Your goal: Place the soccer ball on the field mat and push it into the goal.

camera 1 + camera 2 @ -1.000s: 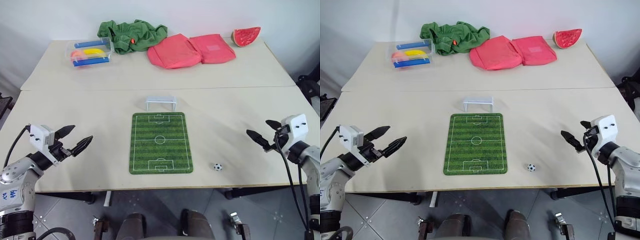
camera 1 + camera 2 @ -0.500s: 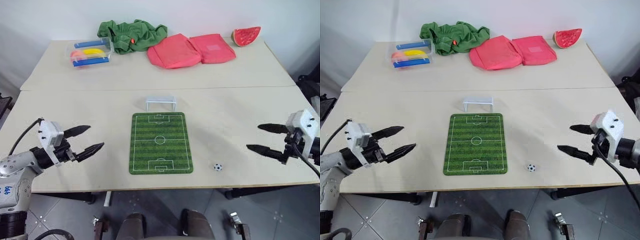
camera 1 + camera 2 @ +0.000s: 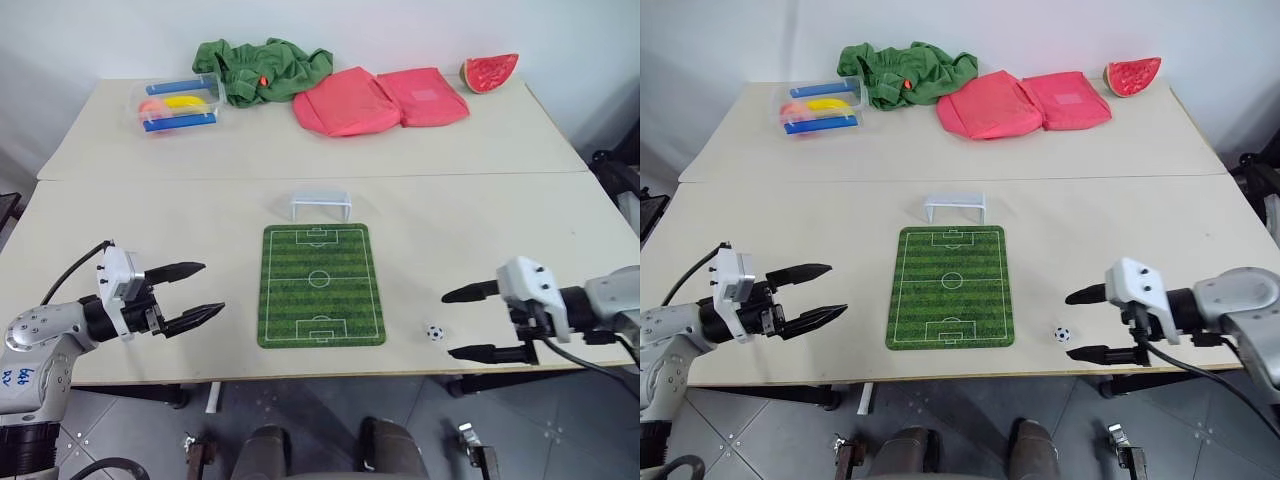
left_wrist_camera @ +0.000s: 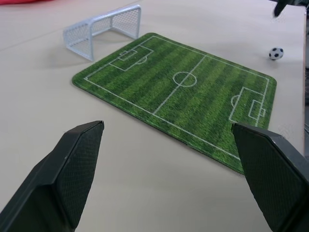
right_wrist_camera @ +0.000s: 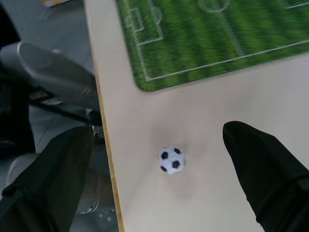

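our right gripper (image 3: pixel 468 322) has swung in toward the soccer ball (image 3: pixel 434 333) and now points at it from just beside, its two fingers spread wide with nothing between them. we judge this lines us up for the pick, with the grasp itself not yet made. the ball sits on the bare table (image 3: pixel 450 230), just off the near right corner of the field mat (image 3: pixel 322 285), not touching it. a second ago that gripper hung well out to the right of the ball, aimed away. our left gripper (image 3: pixel 197 293), also open and empty, has drifted closer to the mat's left edge. the goal (image 3: pixel 321 206) stands just beyond the mat's far end, unmoved.
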